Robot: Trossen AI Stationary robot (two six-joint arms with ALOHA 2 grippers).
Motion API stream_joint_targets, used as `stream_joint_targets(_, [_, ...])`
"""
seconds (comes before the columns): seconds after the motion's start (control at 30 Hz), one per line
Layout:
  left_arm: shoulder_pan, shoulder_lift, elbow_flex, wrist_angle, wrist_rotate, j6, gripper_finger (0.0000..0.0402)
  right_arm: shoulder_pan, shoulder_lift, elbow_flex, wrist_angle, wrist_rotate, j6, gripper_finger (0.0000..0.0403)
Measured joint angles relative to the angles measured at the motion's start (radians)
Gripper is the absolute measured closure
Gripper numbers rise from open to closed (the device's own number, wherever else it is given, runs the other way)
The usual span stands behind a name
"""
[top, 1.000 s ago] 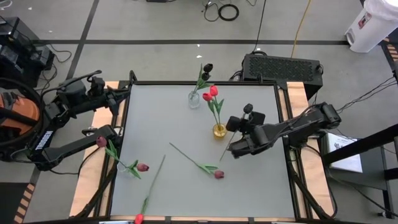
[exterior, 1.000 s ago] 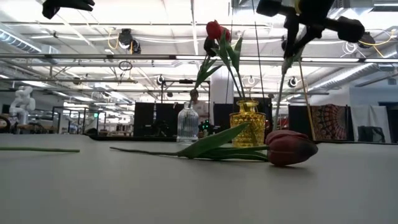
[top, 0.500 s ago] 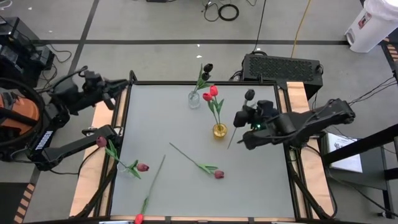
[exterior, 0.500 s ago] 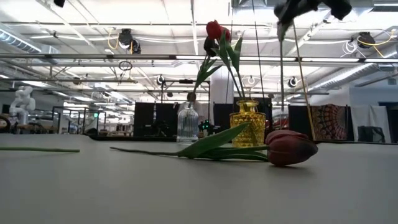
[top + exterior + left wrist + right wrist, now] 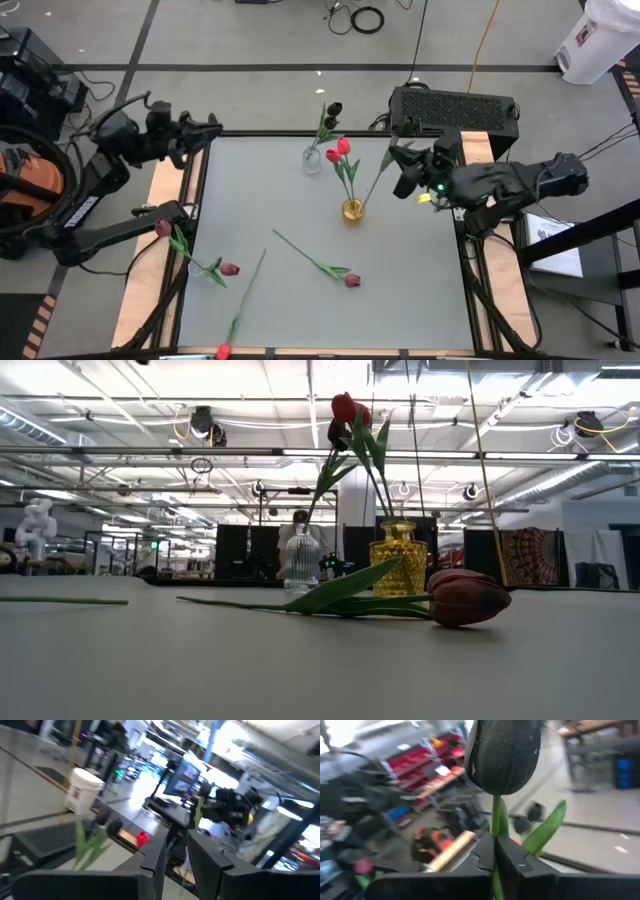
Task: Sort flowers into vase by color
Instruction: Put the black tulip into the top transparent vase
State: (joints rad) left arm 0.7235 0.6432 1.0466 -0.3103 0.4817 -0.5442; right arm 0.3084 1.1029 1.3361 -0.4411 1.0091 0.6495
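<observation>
The right claw [image 5: 408, 170] is raised above the right far part of the surface [image 5: 300, 310], and it is closed on the thin green stem of a black tulip [image 5: 502, 752]. In the right wrist view the two dark fingers [image 5: 482, 851] pinch the stem just under the black head, and one green leaf stands out beside it. In the high view the stem goes down from the claw in a slant, and its lower end is near the yellow vase [image 5: 352, 210]; I cannot tell if it touches the vase.

The left claw [image 5: 205, 130] is lifted over the far left corner of the surface. Its fingers [image 5: 155, 862] stand a small way apart and there is nothing between them.

The yellow vase stands near the middle of the surface and holds red tulips [image 5: 340, 150]. Just beside it, toward the far edge, is a clear glass vase [image 5: 312, 160] with two dark tulips [image 5: 333, 108] in it. A maroon tulip [image 5: 351, 280] lies flat on the surface, nearer to the front. Two more maroon tulips [image 5: 229, 268] are at the left edge, and their stems seem to stand in a third small clear vase [image 5: 200, 270], though I cannot see this clearly. A red tulip [image 5: 222, 350] lies at the front edge with its stem pointing to the centre.
</observation>
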Motion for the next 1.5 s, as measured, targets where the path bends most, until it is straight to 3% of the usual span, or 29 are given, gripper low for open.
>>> stream_joint_targets(0.23, [-0.012,0.076,0.0,0.136,0.082,-0.027,0.0317,-0.009,-0.003,0.0,0.293,-0.129,-0.246,0.0403])
stream_joint_targets(0.63, [-0.103,0.207,0.0,0.305,0.192,-0.057,0.0314,-0.099,0.051,0.0,0.479,-0.341,-0.269,0.0403])
stream_joint_targets(0.93, [-0.195,0.3,0.0,0.465,0.18,-0.104,0.0238,-0.159,0.117,0.0,0.563,-0.467,-0.247,0.0403])
stream_joint_targets(1.1, [-0.222,0.337,0.0,0.571,0.175,-0.157,0.0222,-0.191,0.152,0.001,0.621,-0.516,-0.246,0.0403])
stream_joint_targets(1.3, [-0.248,0.372,0.0,0.619,0.171,-0.185,0.0222,-0.225,0.218,0.102,0.575,-0.586,-0.25,0.0403])
stream_joint_targets(1.5, [-0.281,0.413,0.008,0.613,0.171,-0.184,0.0222,-0.258,0.331,0.299,0.338,-0.626,-0.27,0.0403])
